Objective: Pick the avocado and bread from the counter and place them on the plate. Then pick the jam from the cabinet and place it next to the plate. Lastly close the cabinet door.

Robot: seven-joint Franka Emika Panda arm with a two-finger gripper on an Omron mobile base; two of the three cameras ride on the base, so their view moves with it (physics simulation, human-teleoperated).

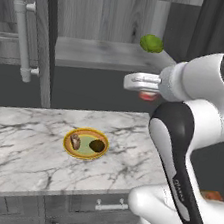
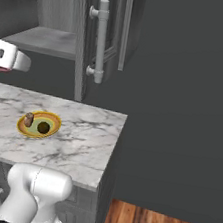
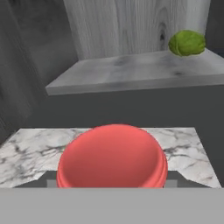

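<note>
Item 1, far left in my left base view: open cabinet door (image 1: 43,39), dark grey wood grain, with a long silver bar handle (image 1: 21,35).

Item 2: cabinet (image 1: 108,12), interior exposed, grey shelf (image 1: 102,54) running across it.

Item 3: counter (image 1: 23,147), white marble with grey veins, above dark drawers with silver handles.

Item 4: plate (image 1: 86,143), yellow-orange rim, pale green centre, resting on the counter. On it I see the bread (image 1: 75,141) at left and the avocado (image 1: 97,146) at right, close together, both inside the rim.

Item 5: green round lump (image 1: 152,43), on the shelf toward its right end.

Item 6: gripper (image 1: 148,93), held in the air below the shelf and above the counter's right part. I see the jam (image 3: 112,159) clamped at its tip, its red top large and close in my hand view, the marble behind it.
</note>
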